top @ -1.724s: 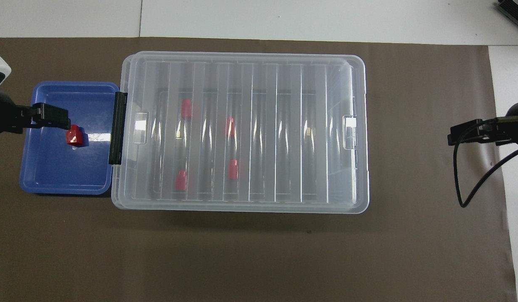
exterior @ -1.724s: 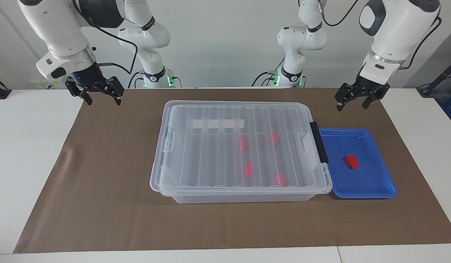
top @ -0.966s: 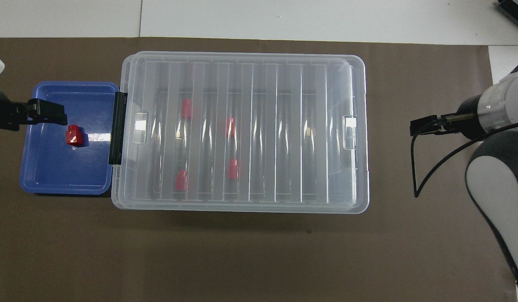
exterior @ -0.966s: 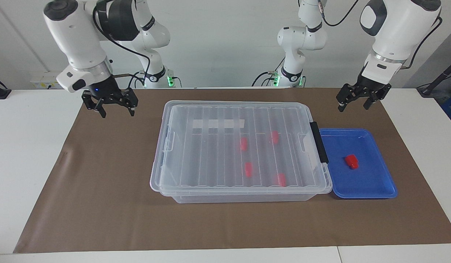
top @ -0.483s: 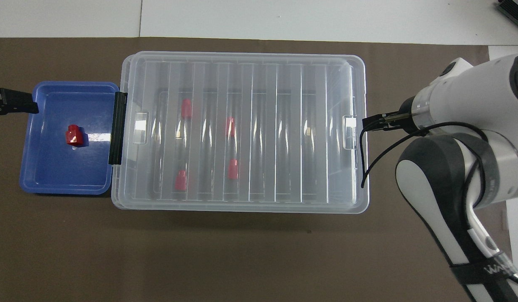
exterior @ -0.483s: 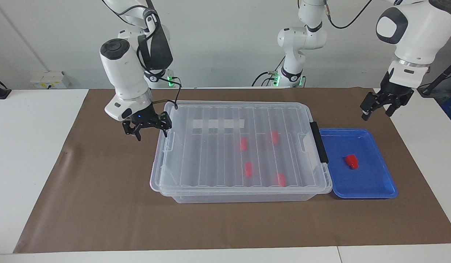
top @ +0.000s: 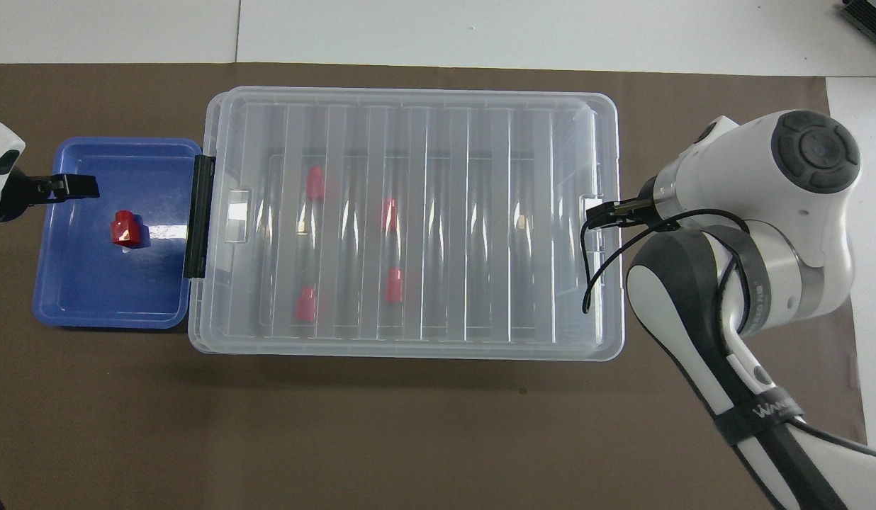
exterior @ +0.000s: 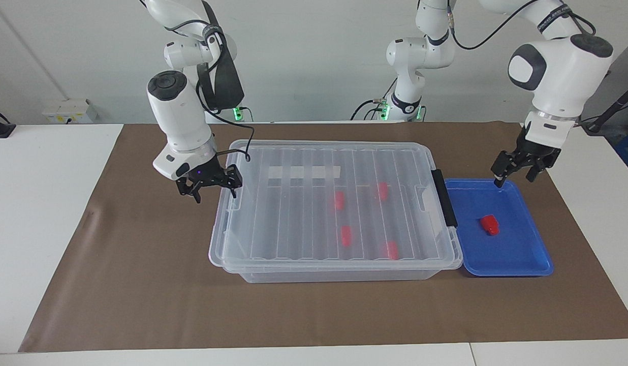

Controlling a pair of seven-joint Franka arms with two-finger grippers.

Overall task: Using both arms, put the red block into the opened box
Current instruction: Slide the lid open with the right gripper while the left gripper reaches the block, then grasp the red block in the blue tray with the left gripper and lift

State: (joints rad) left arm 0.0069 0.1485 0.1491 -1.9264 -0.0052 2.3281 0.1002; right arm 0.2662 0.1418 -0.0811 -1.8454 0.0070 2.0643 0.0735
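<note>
The lid is on the box (exterior: pixel 334 203), so the right gripper (exterior: pixel 210 184), fingers apart at its end latch, should hook squarely. The left gripper (exterior: pixel 517 168), also apart, hangs over the blue tray (exterior: pixel 527 264) holding the red block (exterior: pixel 489 224).

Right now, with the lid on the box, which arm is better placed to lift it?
The right one. The right gripper hangs open at the lid edge by its end tab, while the left gripper is over the blue tray.
</note>
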